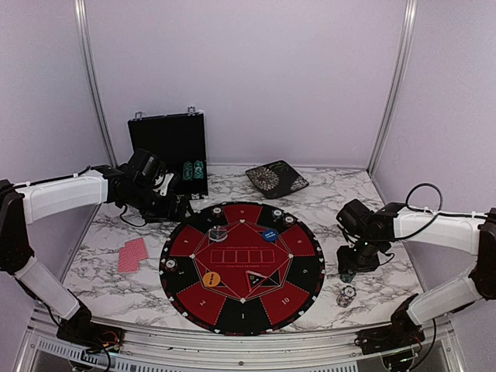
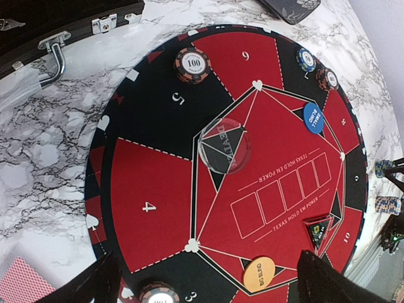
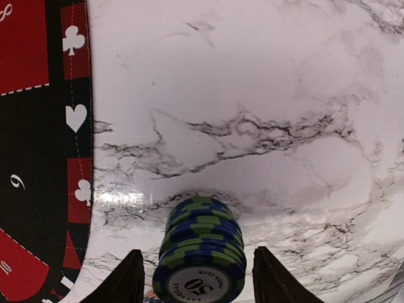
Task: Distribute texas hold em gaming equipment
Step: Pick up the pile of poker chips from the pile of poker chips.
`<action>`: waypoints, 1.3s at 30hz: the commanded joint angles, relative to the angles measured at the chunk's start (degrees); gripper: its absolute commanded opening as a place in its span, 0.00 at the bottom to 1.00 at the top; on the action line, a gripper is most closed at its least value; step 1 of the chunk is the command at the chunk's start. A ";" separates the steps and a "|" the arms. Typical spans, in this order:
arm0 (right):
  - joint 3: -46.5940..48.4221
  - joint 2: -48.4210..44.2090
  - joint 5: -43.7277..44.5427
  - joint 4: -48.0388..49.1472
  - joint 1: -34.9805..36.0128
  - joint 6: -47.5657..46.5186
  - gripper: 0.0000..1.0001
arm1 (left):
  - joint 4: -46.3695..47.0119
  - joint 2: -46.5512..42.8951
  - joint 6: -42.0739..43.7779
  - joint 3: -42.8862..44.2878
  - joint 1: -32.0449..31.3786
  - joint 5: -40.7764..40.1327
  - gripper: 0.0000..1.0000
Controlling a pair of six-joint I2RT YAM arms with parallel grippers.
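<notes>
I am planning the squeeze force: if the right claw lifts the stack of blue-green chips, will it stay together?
Probably not easily: the stack of blue-green chips looks like separate discs, slightly staggered, so it may shear or spill. The glossy marble-pattern tabletop suggests it slides rather than tips when pushed low.

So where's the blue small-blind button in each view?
Top external: blue small-blind button on the round mat, on its red centre, right of middle, far side.
Left wrist: upper right, on the red centre.
Right wrist: not in view.
Shared landmark: the round mat, its edge at the right wrist view's left.
</notes>
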 commanded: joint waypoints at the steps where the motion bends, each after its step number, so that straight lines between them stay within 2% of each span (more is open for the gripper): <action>1: -0.37 0.47 -0.36 1.08 -0.44 0.95 0.54 | 0.98 0.61 -0.09 -0.42 0.22 0.43 0.99; 24: -0.13 1.66 0.32 1.25 -0.48 1.43 0.45 | 1.06 0.79 -0.02 -0.34 0.26 0.75 0.99; 39: 2.10 1.11 1.45 -0.73 -0.44 1.37 0.32 | 1.04 1.04 -0.05 -0.29 0.30 0.78 0.99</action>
